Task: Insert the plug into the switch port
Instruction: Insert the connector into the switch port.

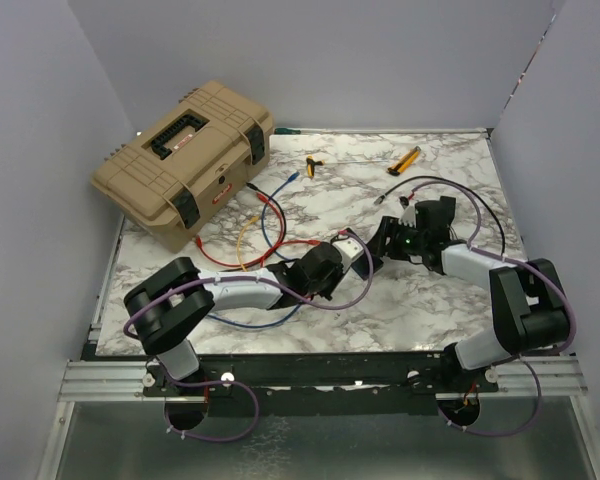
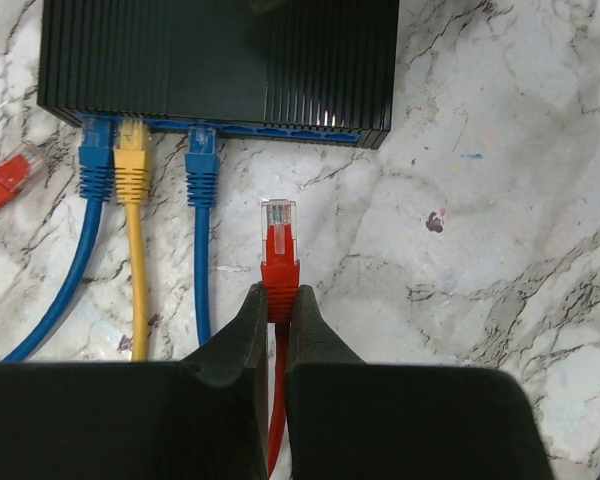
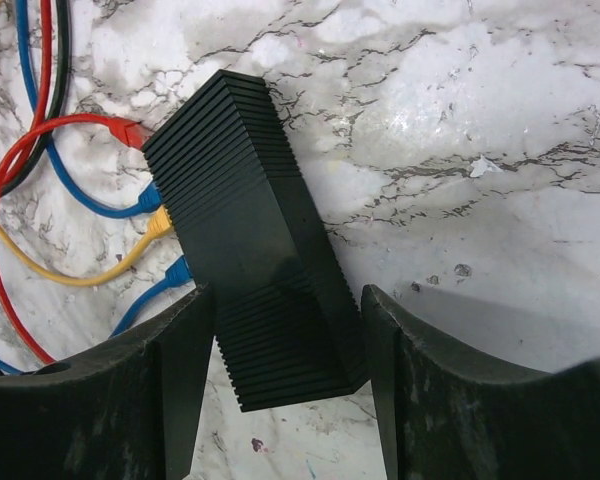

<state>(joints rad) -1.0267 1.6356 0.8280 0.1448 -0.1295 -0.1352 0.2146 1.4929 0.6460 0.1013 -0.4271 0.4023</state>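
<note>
The switch (image 2: pixel 220 60) is a black ribbed box with a blue port face (image 2: pixel 280 131). Two blue plugs (image 2: pixel 200 165) and a yellow plug (image 2: pixel 130 165) sit in its left ports. My left gripper (image 2: pixel 278 300) is shut on a red plug (image 2: pixel 278 230), whose clear tip points at the port face a short gap away, just right of the third cable. My right gripper (image 3: pixel 290 330) straddles the near end of the switch (image 3: pixel 250 250), one finger against each side. In the top view both grippers meet at mid-table: left (image 1: pixel 365 262), right (image 1: pixel 390 240).
A second loose red plug (image 2: pixel 5 180) lies left of the switch, also in the right wrist view (image 3: pixel 130 132). Red, blue and yellow cables loop over the marble table (image 1: pixel 420 300). A tan toolbox (image 1: pixel 185 160) stands back left. A screwdriver (image 1: pixel 312 165) and a yellow tool (image 1: pixel 404 160) lie at the back.
</note>
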